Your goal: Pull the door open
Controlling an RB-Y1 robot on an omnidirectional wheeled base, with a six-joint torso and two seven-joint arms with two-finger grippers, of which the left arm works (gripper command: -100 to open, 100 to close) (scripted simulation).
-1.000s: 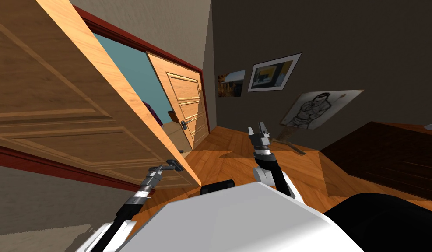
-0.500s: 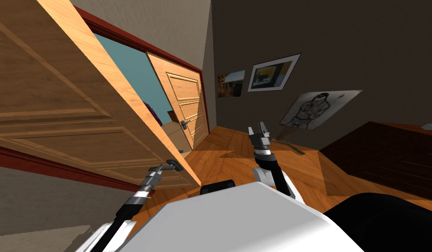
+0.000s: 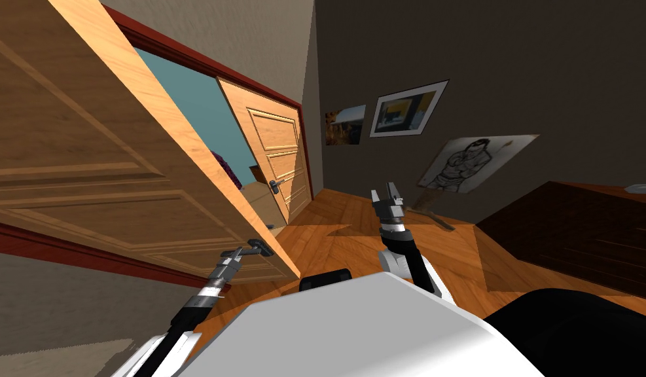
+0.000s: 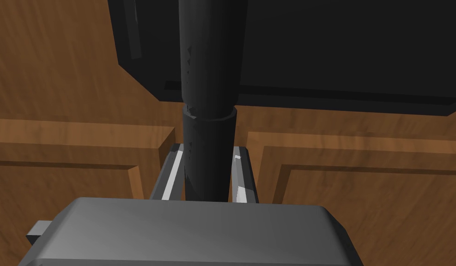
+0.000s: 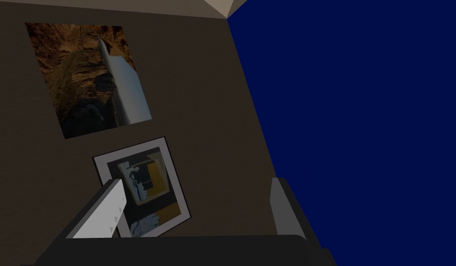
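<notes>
A panelled wooden door [image 3: 86, 177] stands partly swung out from its dark red frame [image 3: 203, 62]. Its dark lever handle [image 3: 254, 246] sits near the door's free edge. My left gripper [image 3: 239, 252] is shut on that handle. In the left wrist view the dark handle bar [image 4: 208, 138] runs between my two fingers [image 4: 173, 171], which press its sides, with the dark handle plate [image 4: 314, 51] and wood panels behind. My right gripper [image 3: 387, 193] is raised in front of me, open and holding nothing; its fingers [image 5: 106, 208] stand wide apart.
Through the gap a teal wall and a second wooden door [image 3: 279, 154] with its own handle show. A dark low cabinet [image 3: 576, 235] stands at the right. Pictures hang on the dark wall [image 3: 406, 108]. Wooden floor [image 3: 354, 229] lies ahead.
The door's free edge has shifted slightly further out towards me; my left gripper stays shut on the handle. The right arm has not moved.
</notes>
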